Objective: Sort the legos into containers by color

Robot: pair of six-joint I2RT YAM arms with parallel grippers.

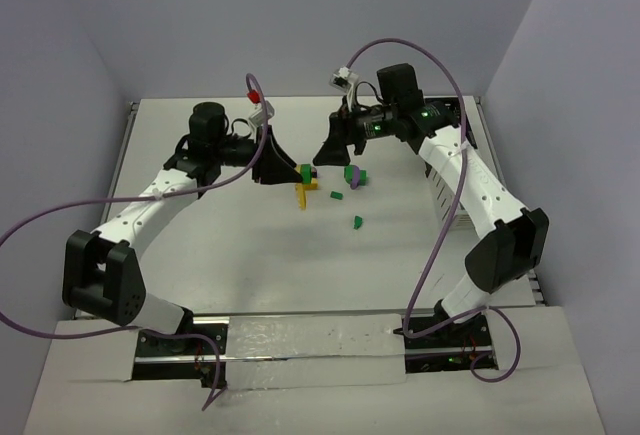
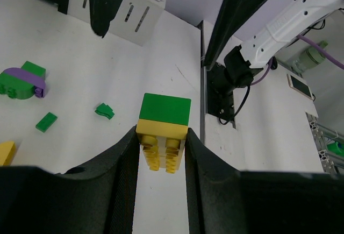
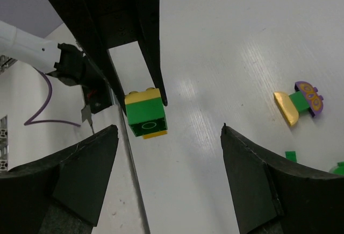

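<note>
My left gripper (image 1: 290, 169) is shut on a stacked yellow and green lego (image 1: 306, 170), held above the table; in the left wrist view (image 2: 161, 149) the yellow brick (image 2: 162, 143) sits between the pads with the green brick (image 2: 165, 108) beyond it. My right gripper (image 1: 335, 148) is open and empty, facing that lego (image 3: 145, 114) from a short way off, its midpoint in the right wrist view (image 3: 169, 176). Loose legos lie on the table: a yellow piece (image 1: 303, 196), a green and purple piece (image 1: 353, 175) and small green pieces (image 1: 356, 221). The white container rack (image 1: 441, 191) is at the right, mostly hidden by the right arm.
The rack's slotted white end (image 2: 135, 9) shows at the far side in the left wrist view. A green and purple piece (image 2: 21, 81) and two small green pieces (image 2: 47, 121) lie right of my left gripper. A yellow, green and purple piece (image 3: 299, 100) lies left of my right gripper.
</note>
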